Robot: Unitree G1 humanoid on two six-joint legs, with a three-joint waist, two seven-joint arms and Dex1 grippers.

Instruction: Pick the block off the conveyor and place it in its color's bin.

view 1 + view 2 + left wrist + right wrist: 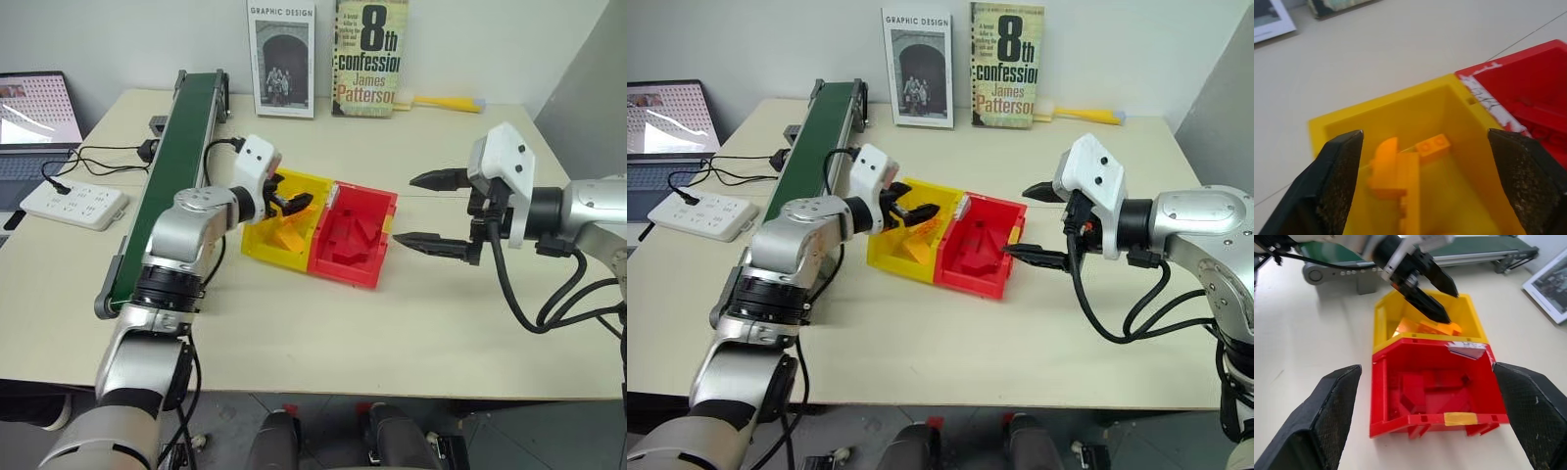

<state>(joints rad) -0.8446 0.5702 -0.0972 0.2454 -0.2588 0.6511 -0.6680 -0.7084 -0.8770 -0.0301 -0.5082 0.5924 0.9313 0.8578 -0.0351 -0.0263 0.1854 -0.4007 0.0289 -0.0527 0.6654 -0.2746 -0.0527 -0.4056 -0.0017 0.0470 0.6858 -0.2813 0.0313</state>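
Pale and wide, your desk (pixel 294 333) carries everything, so take the yellow bin (pixel 257 245) as your marker. Your left claw (pixel 291 203) hangs right over that bin with its two fingers spread apart and nothing between them. It looks like it is there because the drop belongs in this bin. You can see orange-yellow pieces lying at the bottom of the bin, right under the claw, and the block (pixel 1396 171) seems to be among them; I count about three pieces, but they overlap, so I cannot be sure.

Joined to the yellow bin on its right side is one red bin (pixel 377 269), with red blocks (pixel 1432 391) piled inside, too jumbled to count. Past the red bin your right claw (pixel 436 211) waits, fingers wide apart and empty, likely keeping out of the way.

On the yellow bin's left runs one conveyor (pixel 176 166). Behind the bins stand two books (pixel 367 59).
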